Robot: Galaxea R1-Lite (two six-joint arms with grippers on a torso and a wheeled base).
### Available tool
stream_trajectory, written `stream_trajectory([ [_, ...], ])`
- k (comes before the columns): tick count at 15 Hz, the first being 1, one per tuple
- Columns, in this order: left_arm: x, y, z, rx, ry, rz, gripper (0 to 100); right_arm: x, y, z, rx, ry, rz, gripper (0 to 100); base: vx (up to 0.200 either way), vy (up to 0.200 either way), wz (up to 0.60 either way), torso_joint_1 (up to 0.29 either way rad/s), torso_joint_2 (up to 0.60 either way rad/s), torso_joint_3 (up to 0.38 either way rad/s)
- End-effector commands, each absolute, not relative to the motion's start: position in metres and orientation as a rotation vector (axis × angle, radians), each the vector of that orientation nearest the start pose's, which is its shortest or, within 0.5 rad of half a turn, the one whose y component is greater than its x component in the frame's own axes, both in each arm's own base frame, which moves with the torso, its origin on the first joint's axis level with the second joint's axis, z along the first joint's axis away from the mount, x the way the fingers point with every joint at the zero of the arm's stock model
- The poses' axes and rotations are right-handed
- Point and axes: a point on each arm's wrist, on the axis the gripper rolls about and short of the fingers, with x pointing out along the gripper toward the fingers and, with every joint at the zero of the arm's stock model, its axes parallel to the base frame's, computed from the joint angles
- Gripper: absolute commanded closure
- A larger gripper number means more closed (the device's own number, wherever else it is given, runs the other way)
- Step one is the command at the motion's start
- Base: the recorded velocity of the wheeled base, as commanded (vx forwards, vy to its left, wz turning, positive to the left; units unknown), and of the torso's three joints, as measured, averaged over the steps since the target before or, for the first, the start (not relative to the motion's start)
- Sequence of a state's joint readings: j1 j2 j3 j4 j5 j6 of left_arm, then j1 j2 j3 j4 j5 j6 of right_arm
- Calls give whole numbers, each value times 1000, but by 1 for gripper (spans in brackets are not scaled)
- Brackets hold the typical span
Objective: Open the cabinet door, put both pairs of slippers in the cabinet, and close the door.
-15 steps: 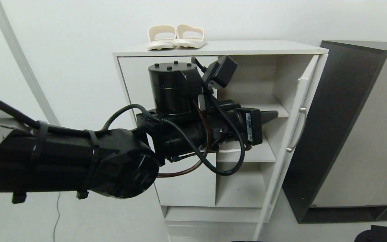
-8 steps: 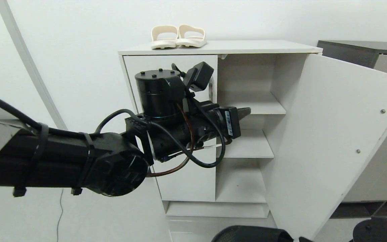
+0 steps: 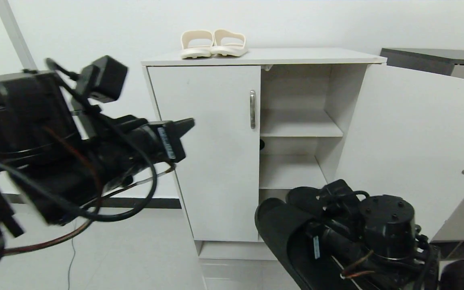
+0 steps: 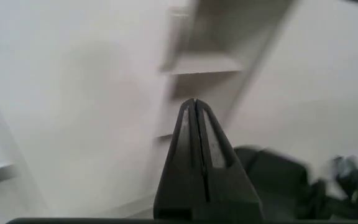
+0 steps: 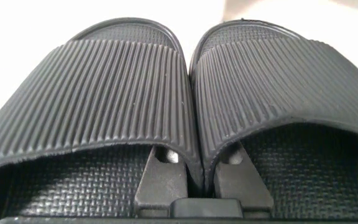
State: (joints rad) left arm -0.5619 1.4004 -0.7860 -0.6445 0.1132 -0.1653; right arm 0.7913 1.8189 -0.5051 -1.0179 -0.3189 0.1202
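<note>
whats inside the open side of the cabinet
Two bare shelves and a small dark thing at the divider, unclear what. The bottom compartment is mostly covered by the black slippers in the right gripper; the closed left door hides the other half.

You have four slippers in two pairs: one cream pair [image 3: 214, 43] and one black pair [image 3: 281, 225]. Count one white cabinet [image 3: 264, 57] with two doors, one closed door [image 3: 212, 161] and one open door [image 3: 409, 153], one handle [image 3: 252, 109], and two shelves [image 3: 298, 129] in the open half. There is one dark cabinet [image 3: 433, 56]. You see two end effectors: one left end effector [image 3: 189, 123] and one right end effector [image 5: 199, 158].
</note>
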Motion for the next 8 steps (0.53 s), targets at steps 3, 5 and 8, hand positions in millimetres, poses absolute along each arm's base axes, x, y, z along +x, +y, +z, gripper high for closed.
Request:
stream_trajectory([
  [3, 77, -8, 225, -20, -30, 178, 100, 245, 214, 102, -26, 257, 259, 100, 0, 0, 0, 0, 0, 0],
  [5, 43, 6, 204, -28, -72, 352, 100, 244, 214, 102, -26, 257, 259, 100, 0, 0, 0, 0, 0, 0],
  [8, 4, 9, 143, -18, -54, 454, 100, 243, 216, 98, -33, 265, 263, 100, 0, 0, 0, 0, 0, 0],
])
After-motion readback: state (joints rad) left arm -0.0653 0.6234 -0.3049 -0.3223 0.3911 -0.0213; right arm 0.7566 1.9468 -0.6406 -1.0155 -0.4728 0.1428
